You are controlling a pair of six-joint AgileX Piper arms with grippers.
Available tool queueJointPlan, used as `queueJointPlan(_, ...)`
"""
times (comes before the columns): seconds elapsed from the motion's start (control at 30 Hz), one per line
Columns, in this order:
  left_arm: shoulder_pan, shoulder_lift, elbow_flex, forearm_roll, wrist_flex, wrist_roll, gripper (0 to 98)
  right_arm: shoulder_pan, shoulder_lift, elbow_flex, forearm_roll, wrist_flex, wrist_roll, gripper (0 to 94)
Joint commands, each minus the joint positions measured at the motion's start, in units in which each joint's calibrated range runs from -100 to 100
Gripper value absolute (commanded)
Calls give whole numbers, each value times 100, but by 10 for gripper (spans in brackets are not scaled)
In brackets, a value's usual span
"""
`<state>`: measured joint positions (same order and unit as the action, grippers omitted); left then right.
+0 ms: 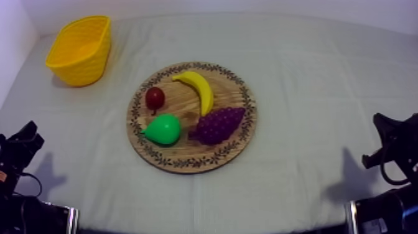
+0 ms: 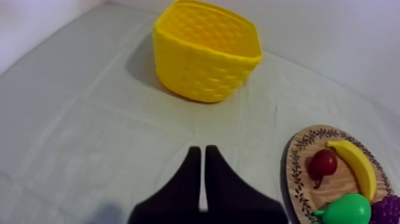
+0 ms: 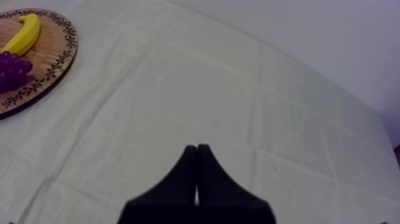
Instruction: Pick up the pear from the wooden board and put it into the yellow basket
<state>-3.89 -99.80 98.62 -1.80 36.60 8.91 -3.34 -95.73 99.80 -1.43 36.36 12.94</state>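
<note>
The green pear [image 1: 163, 129] lies at the near left of the round wooden board [image 1: 242, 127], and it is also beside the board's edge in the left wrist view as the pear [image 2: 350, 210]. At the far left corner stands the yellow basket [image 1: 81, 50], the same basket [image 2: 205, 50] ahead of my left gripper [image 2: 202, 154], whose fingers lie together as a narrow wedge over bare cloth. My left gripper [image 1: 25, 138] is raised at the table's left. My right gripper [image 3: 196, 150] is shut on nothing, held above the table at the right [image 1: 382, 127].
Sharing the board with the pear are a banana [image 1: 199, 89], a bunch of grapes [image 1: 218, 124] and a small red fruit [image 1: 155, 98]. Grey-white cloth lies open between the board and both arms, and between the board and the basket.
</note>
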Motion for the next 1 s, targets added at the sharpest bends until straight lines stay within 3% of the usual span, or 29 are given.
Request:
queueJointPlan(0.0,1,-3,4,-3,2,1,0,-3,-3,-2,-6,2,2,4)
queueJointPlan(0.67,1,-3,4,-3,2,-1,0,-3,-3,-2,-6,2,0,4)
queueJointPlan(0.97,211,-3,4,-3,2,-714,0,-3,-3,-2,-6,2,1,4)
